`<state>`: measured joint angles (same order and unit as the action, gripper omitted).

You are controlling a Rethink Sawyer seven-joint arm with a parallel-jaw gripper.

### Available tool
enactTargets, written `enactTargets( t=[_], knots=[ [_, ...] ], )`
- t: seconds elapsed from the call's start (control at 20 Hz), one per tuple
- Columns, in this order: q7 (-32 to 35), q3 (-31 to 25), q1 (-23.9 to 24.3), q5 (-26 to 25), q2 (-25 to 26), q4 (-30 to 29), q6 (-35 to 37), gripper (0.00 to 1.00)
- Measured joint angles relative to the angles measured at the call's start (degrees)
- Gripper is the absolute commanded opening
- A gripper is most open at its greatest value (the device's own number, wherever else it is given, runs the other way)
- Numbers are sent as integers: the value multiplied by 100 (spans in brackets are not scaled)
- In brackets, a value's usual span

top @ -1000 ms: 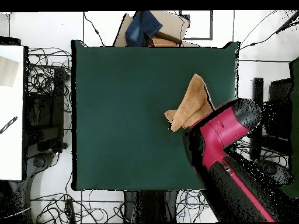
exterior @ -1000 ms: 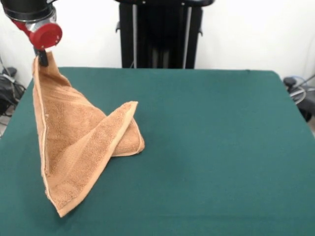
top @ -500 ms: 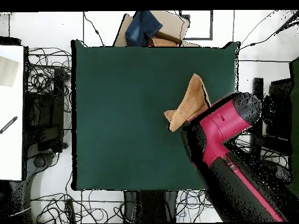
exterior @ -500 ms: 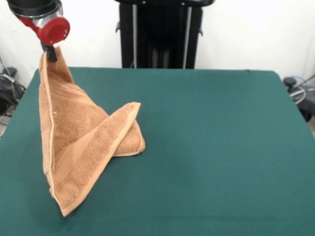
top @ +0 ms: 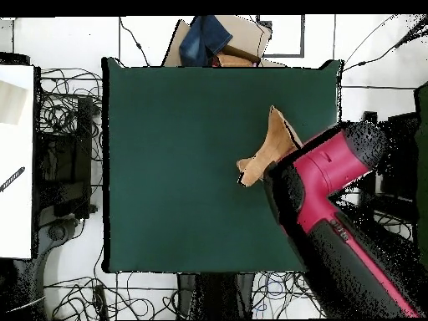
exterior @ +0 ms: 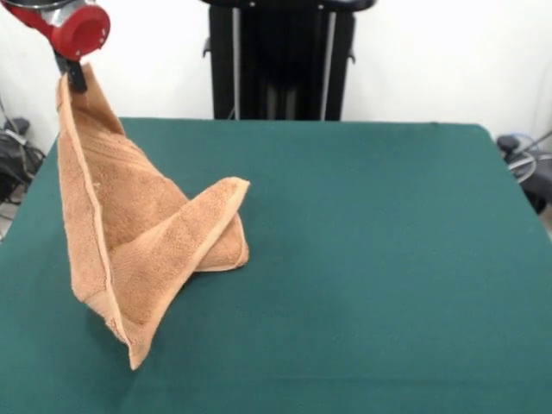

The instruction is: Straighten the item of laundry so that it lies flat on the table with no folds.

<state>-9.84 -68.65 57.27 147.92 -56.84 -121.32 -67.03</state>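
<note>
A peach-orange towel, the item of laundry [exterior: 138, 233] [top: 269, 149], hangs by one corner from my gripper [exterior: 75, 79] at the upper left of the front view. The gripper is shut on that corner, well above the green table [exterior: 371, 259] [top: 184, 167]. Most of the cloth is lifted and drapes down in a folded, tent-like shape. Its lower part still rests on the table, with one flap folded over toward the middle. From overhead my red arm [top: 326, 180] hides the gripper and part of the towel near the table's right edge.
A black stand [exterior: 280, 60] rises behind the table's far edge. Cardboard and a blue cloth [top: 209, 38] lie beyond the table's top edge in the overhead view. Cables cover the floor around the table. A white surface [top: 17, 159] sits at the left.
The gripper has risen and shifted left with the towel corner. More of the cloth has come off the table, and its near bottom corner has drawn in toward the middle.
</note>
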Motion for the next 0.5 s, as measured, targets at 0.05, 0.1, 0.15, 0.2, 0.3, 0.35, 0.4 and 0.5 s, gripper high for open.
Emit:
enactTargets(
  t=[0.05,0.1,0.15,0.2,0.3,0.35,0.4,0.5],
  knots=[
    [-38,-32,4,2,1,80,-125,0],
    [-57,-60,2,6,1,164,-248,0],
    [-60,-77,2,7,1,212,-322,0],
    [-61,-88,3,9,1,249,-378,0],
    [-61,-150,4,18,1,403,-611,0],
    [-61,-171,4,19,1,442,-669,0],
    [-61,-193,3,20,1,482,-727,0],
    [-61,-244,2,25,2,584,-871,0]
  ],
)
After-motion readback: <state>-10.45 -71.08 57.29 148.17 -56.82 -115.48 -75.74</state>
